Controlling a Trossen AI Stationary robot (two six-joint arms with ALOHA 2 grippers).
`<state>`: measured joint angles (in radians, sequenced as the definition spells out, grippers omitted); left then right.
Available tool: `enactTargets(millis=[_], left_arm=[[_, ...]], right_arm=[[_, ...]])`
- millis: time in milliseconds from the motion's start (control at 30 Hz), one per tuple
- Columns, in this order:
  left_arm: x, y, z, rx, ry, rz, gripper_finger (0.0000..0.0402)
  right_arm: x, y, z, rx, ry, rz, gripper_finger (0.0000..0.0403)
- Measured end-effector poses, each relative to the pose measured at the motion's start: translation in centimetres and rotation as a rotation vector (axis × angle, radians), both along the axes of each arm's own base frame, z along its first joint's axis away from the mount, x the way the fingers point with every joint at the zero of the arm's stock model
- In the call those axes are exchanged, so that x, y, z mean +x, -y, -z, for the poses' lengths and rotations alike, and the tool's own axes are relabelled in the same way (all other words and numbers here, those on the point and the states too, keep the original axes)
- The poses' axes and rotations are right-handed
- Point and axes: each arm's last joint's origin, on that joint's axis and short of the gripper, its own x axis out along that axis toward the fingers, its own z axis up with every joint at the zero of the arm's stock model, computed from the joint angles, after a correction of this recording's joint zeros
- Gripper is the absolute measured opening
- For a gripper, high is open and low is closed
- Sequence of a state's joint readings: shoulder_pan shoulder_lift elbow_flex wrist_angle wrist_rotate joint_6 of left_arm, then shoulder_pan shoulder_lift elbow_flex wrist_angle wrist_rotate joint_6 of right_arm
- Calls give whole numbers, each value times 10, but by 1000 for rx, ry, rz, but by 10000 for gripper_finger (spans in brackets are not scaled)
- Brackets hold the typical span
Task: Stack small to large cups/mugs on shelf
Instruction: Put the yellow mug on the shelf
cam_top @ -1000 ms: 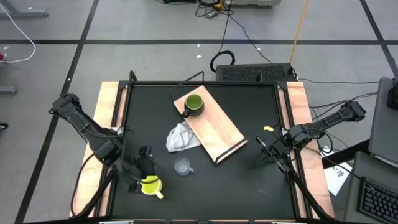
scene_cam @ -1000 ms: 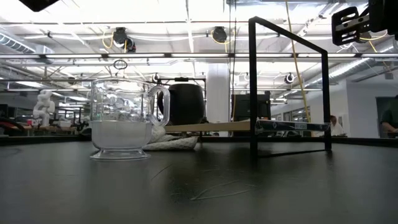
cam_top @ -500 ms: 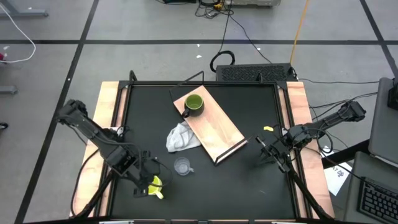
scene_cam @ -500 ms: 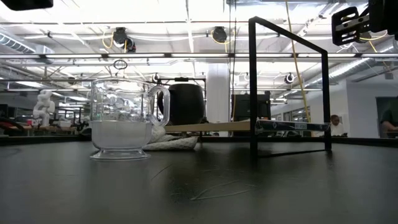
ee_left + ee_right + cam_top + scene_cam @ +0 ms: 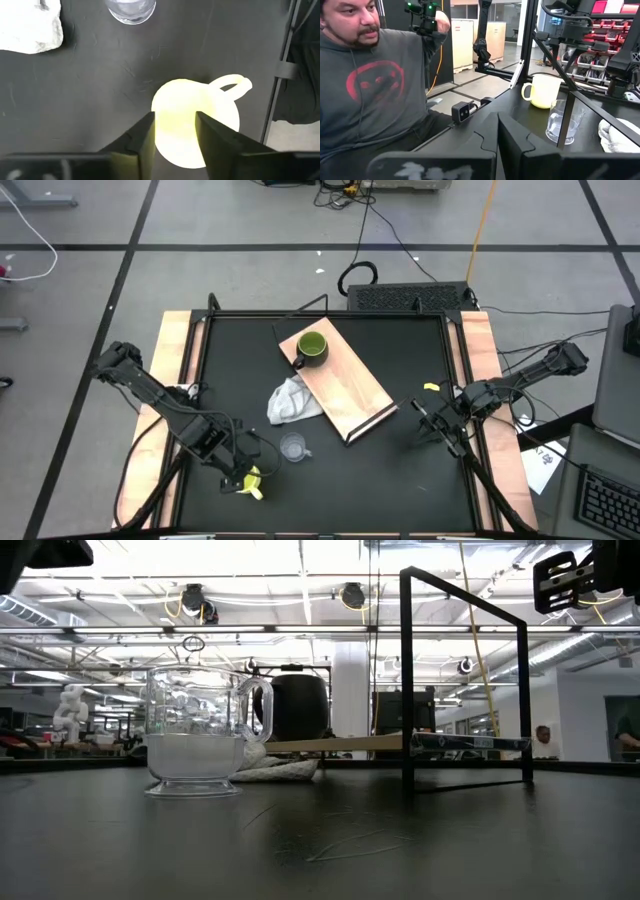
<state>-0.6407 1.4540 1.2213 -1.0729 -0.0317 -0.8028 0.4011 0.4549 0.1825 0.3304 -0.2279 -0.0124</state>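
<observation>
Over the table's near-left corner, left gripper [image 5: 172,137] hangs nose-down right above the yellow mug [image 5: 192,122], fingers parted a narrow gap, one tip over the mug's mouth and one toward the outer wall, so lined up on the rim. Can't tell from up top whether the pads touch it; nothing is gripped. Mug stands upright on the black tabletop [image 5: 400,470], handle pointing toward the near edge, sideways to the glass cup [image 5: 292,447], which sits just beside it toward table centre. Both look empty.

Next move is a rim pinch straight down, then a carry toward the back and centre. Left arm is clearly the nearer one.

White cloth [image 5: 290,400] lies between the glass cup and the shelf [image 5: 350,390], touching the board's edge. Shelf runs diagonally across the middle; green mug [image 5: 312,348] stands upright on its far end, nothing nested in it yet.

Right gripper [image 5: 430,425] waits shut at the right edge, well apart from all three cups. A person sits beyond the table in the right wrist view.
</observation>
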Motion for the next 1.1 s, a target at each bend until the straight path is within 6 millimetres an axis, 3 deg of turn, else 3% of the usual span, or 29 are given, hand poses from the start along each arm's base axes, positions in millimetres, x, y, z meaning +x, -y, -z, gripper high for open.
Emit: enactTargets(millis=[333,667,833,1100], left_arm=[[-2,3,0,-3,-1,-57,227],[-25,12,25,-21,-157,-218,232],[-23,15,26,-80,-146,-232,232],[-19,9,26,-125,-188,-407,232]], right_arm=[[0,0,1,-4,-10,0,0],[0,0,1,-3,-10,0,0],[0,0,1,-3,-9,0,0],[0,0,1,-2,-8,0,0]])
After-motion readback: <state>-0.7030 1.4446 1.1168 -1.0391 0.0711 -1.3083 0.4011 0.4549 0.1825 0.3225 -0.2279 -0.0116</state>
